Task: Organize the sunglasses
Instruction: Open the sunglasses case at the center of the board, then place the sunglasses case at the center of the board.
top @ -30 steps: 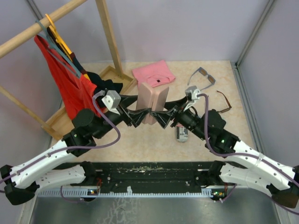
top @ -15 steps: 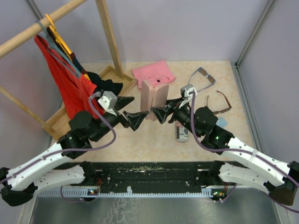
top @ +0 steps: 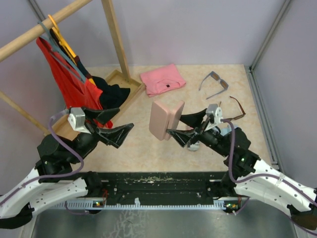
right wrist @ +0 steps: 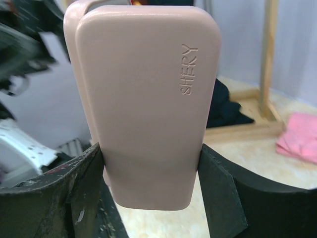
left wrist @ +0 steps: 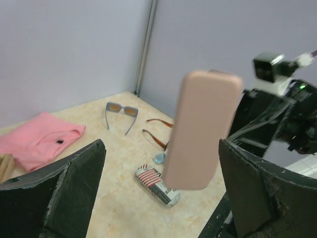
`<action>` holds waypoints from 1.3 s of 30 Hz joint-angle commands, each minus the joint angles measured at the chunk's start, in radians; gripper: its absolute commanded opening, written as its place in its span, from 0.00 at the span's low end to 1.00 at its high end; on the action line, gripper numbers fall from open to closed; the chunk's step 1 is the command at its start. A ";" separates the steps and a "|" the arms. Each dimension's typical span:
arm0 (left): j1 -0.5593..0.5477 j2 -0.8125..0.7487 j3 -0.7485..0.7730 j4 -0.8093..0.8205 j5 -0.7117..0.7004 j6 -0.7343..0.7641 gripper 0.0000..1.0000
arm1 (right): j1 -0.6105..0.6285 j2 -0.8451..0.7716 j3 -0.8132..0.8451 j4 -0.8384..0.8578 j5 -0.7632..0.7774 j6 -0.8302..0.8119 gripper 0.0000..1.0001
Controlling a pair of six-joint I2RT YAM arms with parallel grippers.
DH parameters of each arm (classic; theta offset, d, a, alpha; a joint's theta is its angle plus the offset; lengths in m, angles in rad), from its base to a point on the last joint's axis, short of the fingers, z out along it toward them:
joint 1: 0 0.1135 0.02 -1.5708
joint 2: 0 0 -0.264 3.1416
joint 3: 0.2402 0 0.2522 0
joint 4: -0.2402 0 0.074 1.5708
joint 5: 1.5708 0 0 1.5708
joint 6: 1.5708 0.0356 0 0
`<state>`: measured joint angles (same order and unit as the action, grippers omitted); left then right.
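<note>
My right gripper (top: 174,125) is shut on a pink oblong case (top: 166,120), holding it tilted above the table's middle; its fingers clamp the case's lower end (right wrist: 148,99). Off to the left, my left gripper (top: 113,124) stands wide open and empty, with the case (left wrist: 203,131) hanging well in front of its fingers (left wrist: 79,178). The grey-blue sunglasses (top: 214,82) lie at the back right, also in the left wrist view (left wrist: 121,111). The brown sunglasses (top: 237,110) lie unfolded nearer the right wall (left wrist: 158,136).
A flag-patterned case (left wrist: 157,184) lies on the table under the right arm, a light blue cloth (left wrist: 159,157) beside it. A folded pink cloth (top: 162,79) lies at the back. A wooden rack (top: 115,34) with a red garment (top: 67,84) fills the left side.
My left gripper opened, let go of the pink case and drew back to the left. The right gripper kept the case, tilted it and pulled it slightly nearer.
</note>
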<state>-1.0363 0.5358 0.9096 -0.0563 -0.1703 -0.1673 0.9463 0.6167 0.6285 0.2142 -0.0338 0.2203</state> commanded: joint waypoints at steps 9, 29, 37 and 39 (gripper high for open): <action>-0.002 -0.124 -0.105 -0.179 -0.123 -0.050 1.00 | 0.006 -0.013 0.039 0.322 -0.282 0.130 0.00; -0.002 -0.191 -0.122 -0.390 -0.395 -0.058 0.99 | 0.025 0.376 0.175 -0.069 0.220 -0.828 0.00; -0.002 -0.168 -0.157 -0.409 -0.465 -0.080 0.99 | 0.146 0.485 -0.019 0.167 0.385 -1.198 0.00; -0.002 -0.158 -0.162 -0.416 -0.475 -0.085 0.98 | 0.180 0.522 -0.056 0.259 0.428 -1.251 0.00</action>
<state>-1.0363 0.3618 0.7631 -0.4534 -0.5938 -0.2348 1.0641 1.0847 0.6338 0.2176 0.2737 -0.8165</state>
